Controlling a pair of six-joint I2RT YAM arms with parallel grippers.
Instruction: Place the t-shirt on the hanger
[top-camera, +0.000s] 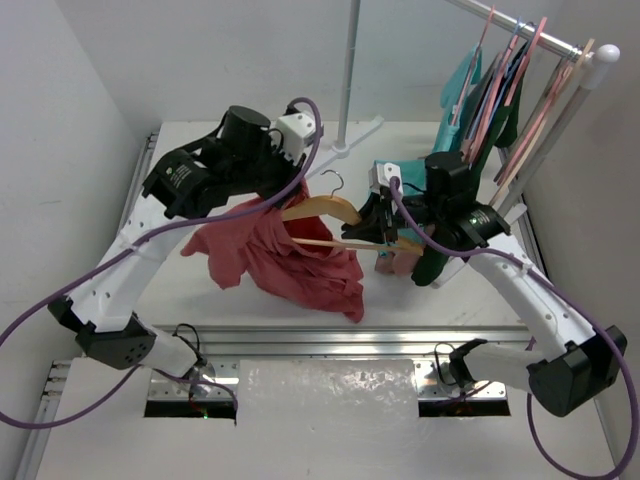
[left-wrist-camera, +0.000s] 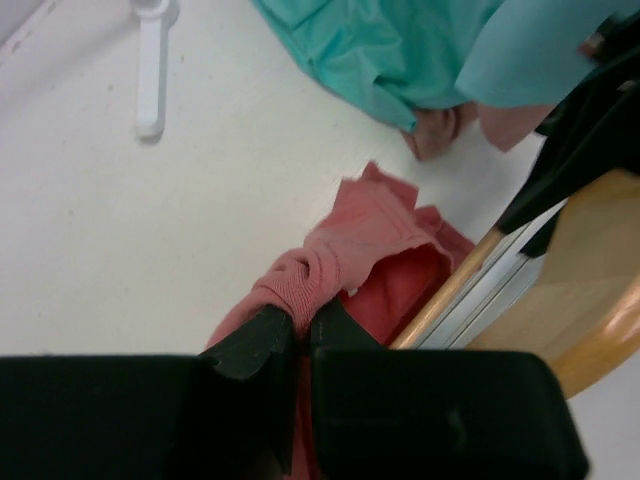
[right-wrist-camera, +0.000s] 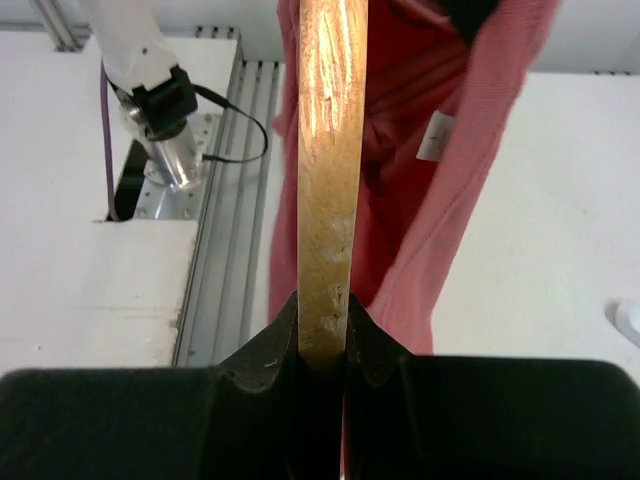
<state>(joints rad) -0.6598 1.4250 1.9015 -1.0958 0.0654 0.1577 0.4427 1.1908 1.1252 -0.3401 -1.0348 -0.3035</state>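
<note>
The right gripper (right-wrist-camera: 322, 345) is closed tight on 1 end of the hanger (top-camera: 322, 208), and nothing else is held by it. The left gripper (left-wrist-camera: 300, 335) is pinched fully shut on a bunched fold of the shirt (top-camera: 295, 258), which is lifted by that fold and left to hang in loose folds toward the table (top-camera: 200, 330). In the top view the hanger's long axis is laid from 3 o'clock, at the right gripper, toward 9 o'clock, with the hook (top-camera: 335, 180) turned to 12. Its free end is pointed at the left gripper, the arm nearer the cloth, and is met by the shirt just at 4 o'clock of the held fold. From the right wrist the wood is seen running away to 12 o'clock, with red cloth on both sides of it and a white label (right-wrist-camera: 430, 135) at 1 o'clock. The end is therefore judged to be inside an opening of the shirt; whether neck or hem cannot be told. The coming move is judged to turn on the fold being drawn along this axis, toward 3 o'clock, over the hanger's shoulder.
</note>
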